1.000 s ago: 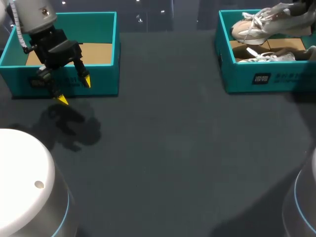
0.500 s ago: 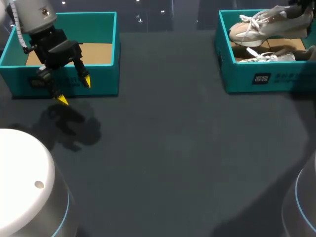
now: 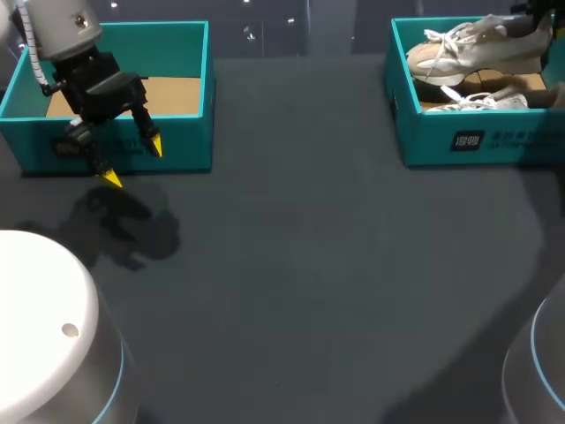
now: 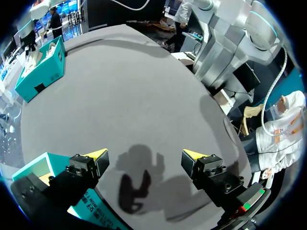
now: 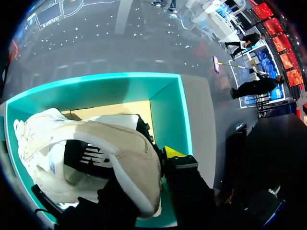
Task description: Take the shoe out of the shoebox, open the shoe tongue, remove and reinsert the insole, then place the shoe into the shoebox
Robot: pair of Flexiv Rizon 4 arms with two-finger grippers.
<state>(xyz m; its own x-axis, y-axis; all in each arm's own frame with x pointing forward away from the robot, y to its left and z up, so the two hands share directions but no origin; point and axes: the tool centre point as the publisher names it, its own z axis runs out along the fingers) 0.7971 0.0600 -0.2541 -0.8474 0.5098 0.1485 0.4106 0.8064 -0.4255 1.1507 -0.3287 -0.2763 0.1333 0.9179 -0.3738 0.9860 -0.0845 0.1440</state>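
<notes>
"Where's the shoe (image 3: 477, 49)?"
"Beige with white laces, hanging above the open teal shoebox (image 3: 477, 141), sole down and roughly level."
"And the box?"
"Far right of the bench (image 3: 309, 265). A second shoe (image 3: 484, 102) lies inside."

light: dim, from overhead | shadow: left gripper (image 3: 133, 163) throws a soft dark one on table (image 3: 309, 265)

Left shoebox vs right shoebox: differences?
Left shoebox shows bare cardboard floor; right shoebox holds a white shoe. The left gripper, fingers open, hangs by the left shoebox's front wall; a beige shoe hangs lifted over the right shoebox. Both teal, open-topped.
</notes>
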